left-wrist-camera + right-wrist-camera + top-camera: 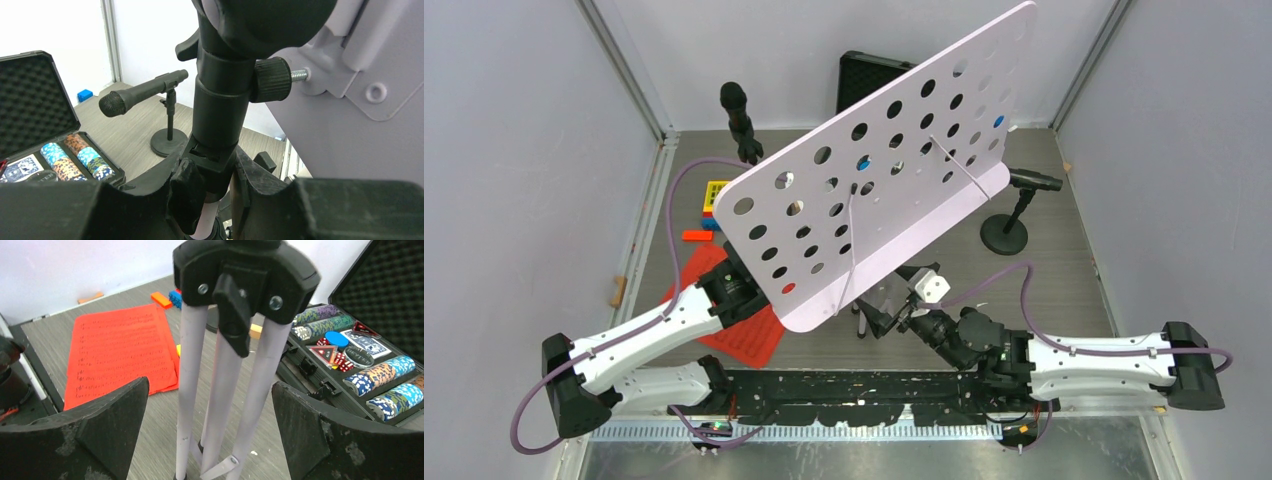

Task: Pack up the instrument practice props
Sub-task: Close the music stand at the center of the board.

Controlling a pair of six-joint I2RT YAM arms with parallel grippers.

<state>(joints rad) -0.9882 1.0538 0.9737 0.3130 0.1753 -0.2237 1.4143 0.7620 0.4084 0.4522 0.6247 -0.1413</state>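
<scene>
**Music rack** [879, 165]: white hole-punched plate, tilted, on a black post [220, 115] with white tripod legs [192, 390].
- Left fingers [187, 192]: clenched on the black post below its knob collar. The post stands upright between them.
- Right fingers [112, 427]: released and spread wide, one on each side of the tripod legs. The legs are drawn close together, clear of both fingers.

**Red folded cloth** [120, 350]: flat on the worktop [157, 435], beyond and left of the right fingers.

**Microphone** [142, 92]: on a round-based pole, beyond the left fingers and well apart from them.

**Second microphone** [736, 105]: upright, far beyond the left fingers.

**Poker chip case** [350, 365]: open, beyond and right of the right fingers.

**Toy blocks** [167, 299]: past the far edge of the cloth.
</scene>
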